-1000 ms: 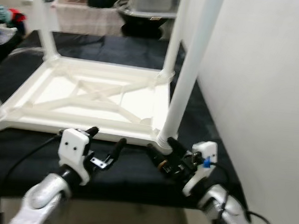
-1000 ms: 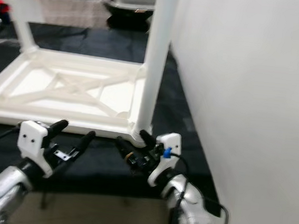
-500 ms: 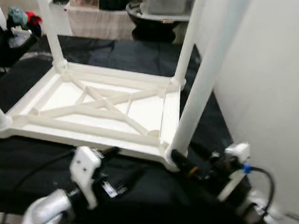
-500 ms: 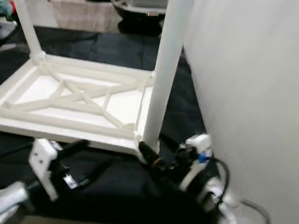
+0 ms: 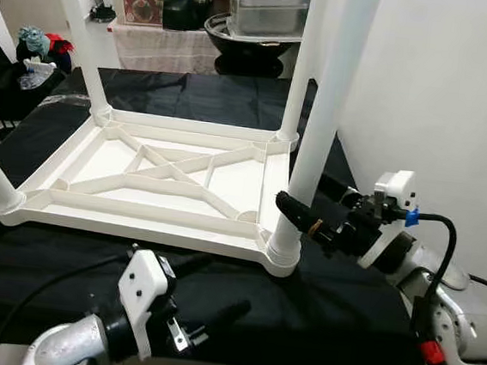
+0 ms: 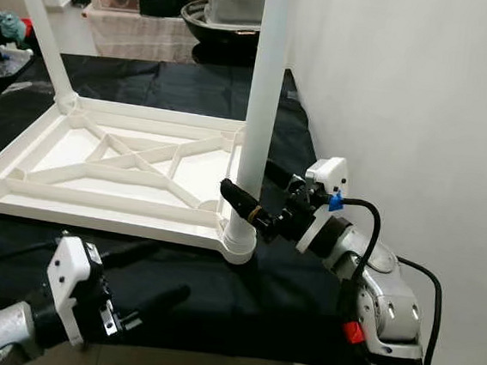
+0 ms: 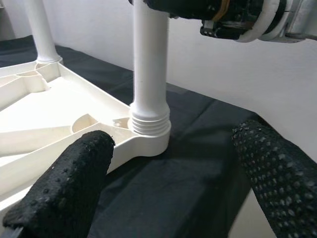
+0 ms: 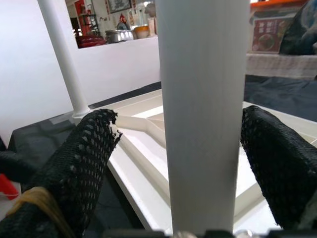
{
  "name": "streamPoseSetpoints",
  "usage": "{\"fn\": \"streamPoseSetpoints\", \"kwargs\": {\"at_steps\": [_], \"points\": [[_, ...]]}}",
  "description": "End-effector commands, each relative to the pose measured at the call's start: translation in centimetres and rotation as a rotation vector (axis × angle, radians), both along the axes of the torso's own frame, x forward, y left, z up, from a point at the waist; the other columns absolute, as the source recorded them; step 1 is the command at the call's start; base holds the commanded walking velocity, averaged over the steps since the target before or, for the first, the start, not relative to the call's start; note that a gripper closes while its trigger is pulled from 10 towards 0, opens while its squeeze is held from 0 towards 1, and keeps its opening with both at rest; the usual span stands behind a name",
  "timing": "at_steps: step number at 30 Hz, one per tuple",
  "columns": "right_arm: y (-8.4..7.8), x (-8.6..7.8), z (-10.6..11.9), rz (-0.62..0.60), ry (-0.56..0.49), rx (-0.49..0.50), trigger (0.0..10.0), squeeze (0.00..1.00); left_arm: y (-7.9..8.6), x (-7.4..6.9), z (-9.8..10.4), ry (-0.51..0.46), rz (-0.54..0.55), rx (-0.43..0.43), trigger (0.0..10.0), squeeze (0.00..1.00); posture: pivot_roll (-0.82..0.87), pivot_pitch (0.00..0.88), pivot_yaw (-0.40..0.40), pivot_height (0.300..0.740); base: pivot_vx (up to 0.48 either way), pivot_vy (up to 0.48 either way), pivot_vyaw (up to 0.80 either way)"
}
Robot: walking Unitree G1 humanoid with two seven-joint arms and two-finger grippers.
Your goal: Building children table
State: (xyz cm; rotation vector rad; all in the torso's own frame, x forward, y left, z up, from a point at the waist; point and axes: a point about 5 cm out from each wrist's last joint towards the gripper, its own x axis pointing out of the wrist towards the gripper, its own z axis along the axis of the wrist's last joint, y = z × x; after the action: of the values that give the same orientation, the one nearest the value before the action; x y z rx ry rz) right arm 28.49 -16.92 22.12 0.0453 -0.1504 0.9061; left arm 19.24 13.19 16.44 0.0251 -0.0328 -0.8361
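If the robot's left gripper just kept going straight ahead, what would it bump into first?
Probably the near table leg, where it screws into the corner of the upside-down white table. The left gripper points at that spot, fingers open, with only black cloth between.

- My right hand [image 5: 308,208] rises from the black cloth [image 5: 335,303] and now straddles the near white leg [image 5: 316,146], fingers open on either side.
- My left hand [image 5: 207,295] moves nearer to me.
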Motion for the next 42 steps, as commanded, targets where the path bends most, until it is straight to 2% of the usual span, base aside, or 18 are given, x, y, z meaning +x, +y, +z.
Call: {"fn": "streamPoseSetpoints", "kwargs": {"at_steps": [1,3,4,5,6,14,19,21,22,23,24,27,28,35,36,39,40,42], "points": [[0.2,0.3,0.5,0.037,-0.018,-0.025,10.0,0.0,0.5,-0.1,0.5,-0.01,0.027,0.004,10.0,0.0,-0.08,0.123,-0.032,0.74,0.0,0.0,0.0],[0.2,0.3,0.5,0.037,-0.018,-0.025,10.0,0.0,0.5,-0.1,0.5,-0.01,0.027,0.004,10.0,0.0,-0.08,0.123,-0.032,0.74,0.0,0.0,0.0],[0.2,0.3,0.5,0.066,-0.015,-0.036,3.6,0.0,0.7,-0.1,0.8,-0.017,0.037,0.003,10.0,0.0,-0.08,0.124,-0.038,0.74,0.0,0.0,0.0],[0.2,0.3,0.5,0.066,-0.015,-0.036,3.6,0.0,0.7,-0.1,0.8,-0.017,0.037,0.003,10.0,0.0,-0.08,0.124,-0.038,0.74,0.0,0.0,0.0],[0.1,0.3,0.6,0.104,-0.009,-0.048,0.0,0.0,0.8,-0.2,1.0,-0.023,0.042,0.005,10.0,0.0,-0.07,0.124,-0.042,0.74,0.0,0.0,0.0],[-0.4,0.3,1.3,0.234,0.004,-0.104,0.0,0.0,0.7,-0.3,1.4,-0.03,0.041,0.012,10.0,0.0,-0.08,0.122,-0.046,0.74,0.0,0.0,0.0],[0.1,-0.1,0.9,0.23,0.021,-0.1,0.0,0.0,0.5,-0.1,1.3,-0.031,0.044,0.01,10.0,0.0,-0.08,0.123,-0.052,0.74,0.0,0.0,0.0],[0.7,-0.1,-0.1,0.132,0.053,-0.118,0.0,0.0,0.4,0.1,1.3,-0.033,0.06,0.007,10.0,0.0,-0.08,0.122,-0.061,0.74,0.0,0.0,0.0],[1.4,0.2,-1.9,-0.077,0.119,-0.174,0.0,0.0,0.3,0.3,1.3,-0.037,0.072,0.005,10.0,0.0,-0.07,0.12,-0.064,0.74,0.0,0.0,0.0],[1.3,0.2,-4.3,-0.475,0.268,-0.186,0.0,0.0,0.3,0.5,1.3,-0.037,0.082,-0.003,10.0,0.0,-0.08,0.126,-0.065,0.74,0.0,0.0,0.0],[0.7,-0.4,-5.9,-0.759,0.38,-0.209,0.0,0.0,0.2,0.6,1.2,-0.036,0.087,-0.008,10.0,0.0,-0.09,0.126,-0.067,0.74,0.0,0.0,0.0],[1.3,-1.6,-6.6,-0.83,0.398,-0.252,0.0,0.0,0.1,0.7,1.2,-0.034,0.085,-0.011,10.0,0.0,-0.08,0.118,-0.064,0.74,0.0,0.0,0.0],[2.6,-2.3,-7.0,-0.795,0.403,-0.27,0.0,0.0,-0.2,0.8,1.1,-0.031,0.077,-0.019,10.0,0.0,-0.09,0.115,-0.062,0.74,0.0,0.0,0.0],[4.4,-1.2,-5.9,-0.676,0.354,-0.271,0.0,0.0,-1.0,0.9,0.8,-0.023,0.044,-0.025,10.0,0.0,-0.09,0.088,-0.068,0.74,0.0,0.0,0.0],[6.0,-0.4,-4.4,-0.543,0.336,-0.157,10.0,0.68,-1.2,1.0,0.8,-0.024,0.042,-0.027,10.0,0.0,-0.09,0.08,-0.071,0.74,0.0,0.0,0.0],[6.8,-0.3,-3.6,-0.464,0.328,-0.083,10.0,0.68,-1.2,1.0,0.7,-0.024,0.043,-0.027,10.0,0.0,-0.09,0.078,-0.07,0.74,0.0,0.0,0.0],[7.8,-0.4,-2.5,-0.334,0.303,0.002,10.0,1.0,-1.2,1.1,0.7,-0.025,0.043,-0.026,10.0,0.0,-0.09,0.076,-0.068,0.74,0.0,0.0,0.0],[7.8,-0.4,-2.5,-0.334,0.303,0.002,10.0,1.0,-1.2,1.1,0.7,-0.025,0.043,-0.026,10.0,0.0,-0.09,0.076,-0.068,0.74,0.0,0.0,0.0]]}}
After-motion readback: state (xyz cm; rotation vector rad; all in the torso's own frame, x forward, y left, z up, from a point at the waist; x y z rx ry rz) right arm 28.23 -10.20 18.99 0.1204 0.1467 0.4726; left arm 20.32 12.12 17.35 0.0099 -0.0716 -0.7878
